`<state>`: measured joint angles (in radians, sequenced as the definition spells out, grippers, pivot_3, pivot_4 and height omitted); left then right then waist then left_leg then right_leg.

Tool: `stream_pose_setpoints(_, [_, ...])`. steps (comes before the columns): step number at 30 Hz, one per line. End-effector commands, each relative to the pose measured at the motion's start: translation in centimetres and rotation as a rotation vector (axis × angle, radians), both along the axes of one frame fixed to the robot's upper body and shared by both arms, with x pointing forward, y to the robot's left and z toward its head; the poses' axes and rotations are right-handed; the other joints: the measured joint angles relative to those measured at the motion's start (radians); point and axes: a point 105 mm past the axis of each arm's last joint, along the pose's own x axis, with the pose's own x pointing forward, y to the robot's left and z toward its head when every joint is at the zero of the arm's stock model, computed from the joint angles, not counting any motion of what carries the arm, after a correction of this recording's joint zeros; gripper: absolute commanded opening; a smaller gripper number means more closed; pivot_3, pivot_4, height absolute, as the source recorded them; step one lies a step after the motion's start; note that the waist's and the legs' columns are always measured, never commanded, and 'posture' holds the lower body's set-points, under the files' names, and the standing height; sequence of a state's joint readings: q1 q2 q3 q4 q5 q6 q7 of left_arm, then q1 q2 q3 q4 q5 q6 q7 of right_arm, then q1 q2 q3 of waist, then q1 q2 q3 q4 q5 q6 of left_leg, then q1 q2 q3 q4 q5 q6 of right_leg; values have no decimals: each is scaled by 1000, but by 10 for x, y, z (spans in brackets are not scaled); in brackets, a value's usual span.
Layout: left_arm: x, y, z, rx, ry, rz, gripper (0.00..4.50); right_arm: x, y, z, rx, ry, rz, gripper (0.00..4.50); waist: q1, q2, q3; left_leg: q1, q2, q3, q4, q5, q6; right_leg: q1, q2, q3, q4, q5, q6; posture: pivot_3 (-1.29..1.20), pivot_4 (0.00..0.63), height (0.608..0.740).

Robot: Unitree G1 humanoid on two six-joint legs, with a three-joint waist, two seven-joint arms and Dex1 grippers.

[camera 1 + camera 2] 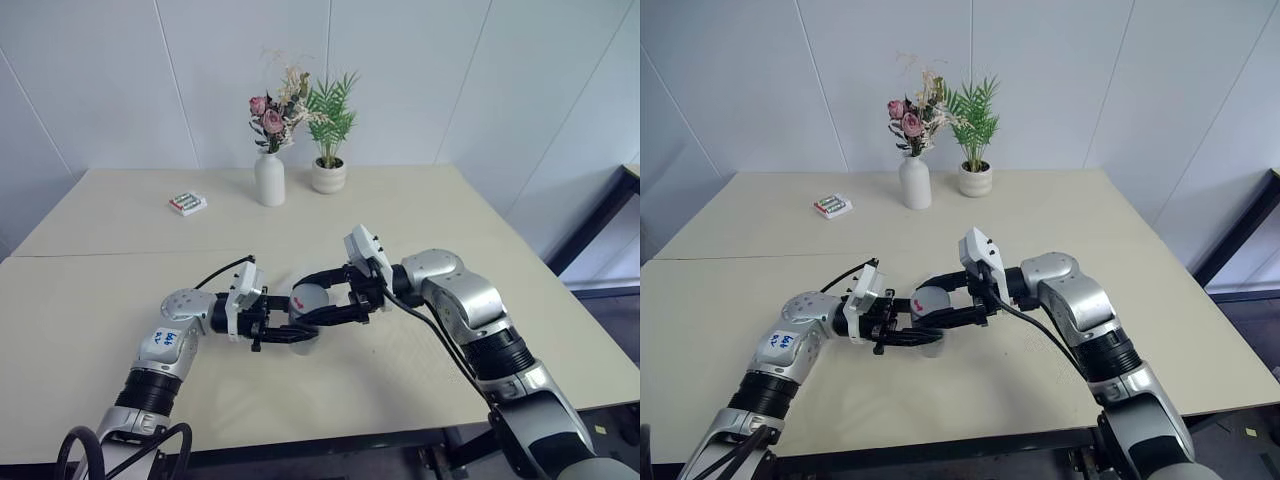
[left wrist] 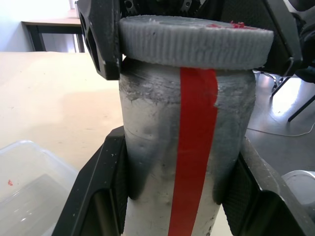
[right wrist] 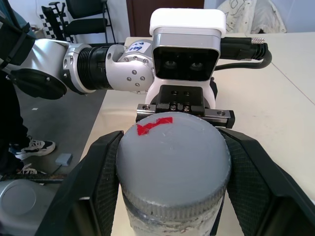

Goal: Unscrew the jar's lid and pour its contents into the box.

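Note:
I hold the silvery-grey jar point(image 2: 192, 162) with its red stripe above the table's near middle, between both grippers. My left gripper point(image 1: 285, 330) is shut on the jar's body, coming in from the left. From the right, my right gripper point(image 1: 318, 305) is shut on the lid point(image 3: 172, 157), a grey ribbed cap with a red mark on top, which sits on the jar. The contents are hidden inside. A corner of the clear box point(image 2: 29, 187) shows on the table beside the jar.
At the table's back stand a white vase of flowers point(image 1: 269, 180) and a small potted plant point(image 1: 328, 176). A green-and-white packet point(image 1: 187, 203) lies at the back left. A dark-framed table point(image 1: 605, 215) stands off to the right.

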<state>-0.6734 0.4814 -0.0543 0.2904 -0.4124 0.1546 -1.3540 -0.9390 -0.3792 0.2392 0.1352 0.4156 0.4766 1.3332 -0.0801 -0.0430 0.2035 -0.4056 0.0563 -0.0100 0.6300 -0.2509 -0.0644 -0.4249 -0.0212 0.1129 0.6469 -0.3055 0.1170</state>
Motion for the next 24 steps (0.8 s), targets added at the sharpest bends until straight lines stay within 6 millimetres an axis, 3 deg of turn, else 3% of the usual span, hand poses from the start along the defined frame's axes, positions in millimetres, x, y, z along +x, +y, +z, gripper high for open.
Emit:
stream_pose_setpoints(1, [6,3,5,-5,-12,43,2034,-27,14,12,20,-40,201,2680,0,0,0,0,0,0,0,0,0,-1,0,0,0,0,0,0,150,740])
stream_pose_setpoints(7, [4,4,10,-32,-23,48,2034,-20,10,11,52,3,134,2680,-1,0,0,0,0,0,0,0,0,-1,0,0,2,0,0,0,150,740])
stream_pose_setpoints(13, [1,4,14,-51,-30,35,2034,-16,9,12,81,32,87,4476,-1,0,0,0,0,0,0,0,-1,-2,0,0,3,0,0,0,150,740])
stream_pose_setpoints(24, [1,2,15,-62,-32,26,2034,-8,11,18,151,-33,26,4476,-2,0,0,0,0,0,1,1,-2,-2,0,1,6,0,0,0,150,740])
